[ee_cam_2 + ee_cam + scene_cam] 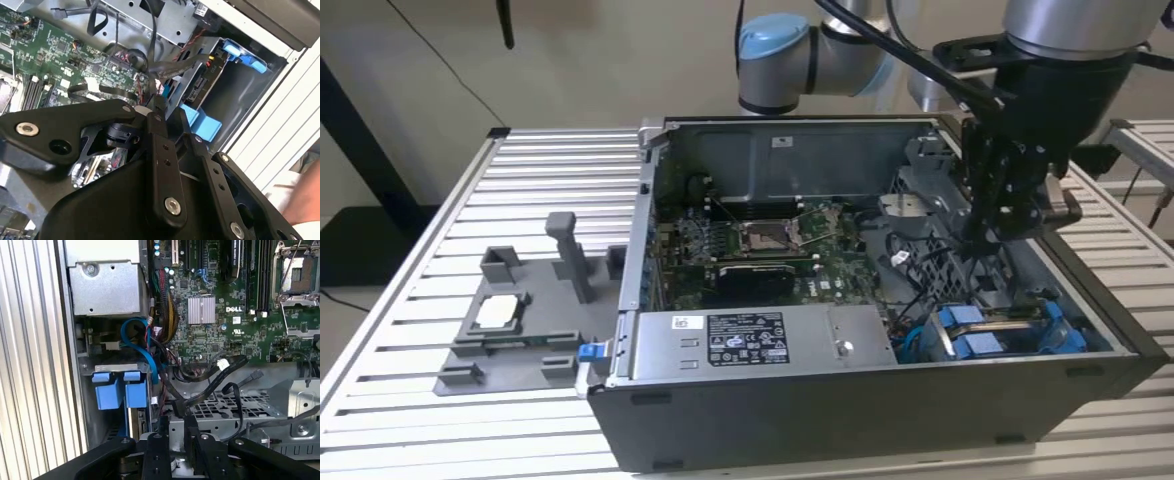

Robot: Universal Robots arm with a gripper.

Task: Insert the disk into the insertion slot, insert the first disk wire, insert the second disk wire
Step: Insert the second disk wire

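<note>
At the top of the open tower, by the drive bay: black gripper [983,240] part open, holding nothing

Level with the top rim of the dark grey metal computer case [854,420], at the exterior view's right, the gripper hangs over the cables just above the bay corner. Its two black fingers [165,440] stand close together. Nothing sits pinched between them, as both wrist views show.

The silver-grey rectangular disk [1003,318], in its bright blue plastic carrier, already sits within the narrow dark grey metal insertion slot [235,100], near the case's front wall. The gripper is near the disk's end but apart from it. Next to the slot lies the large grey labelled power-supply box [747,345], with the green motherboard [774,240] behind it.

The case stands on a ribbed aluminium table [534,180]. On that table, a grey plastic fixture [520,355] holds a small flat silver square chip [498,312].
</note>
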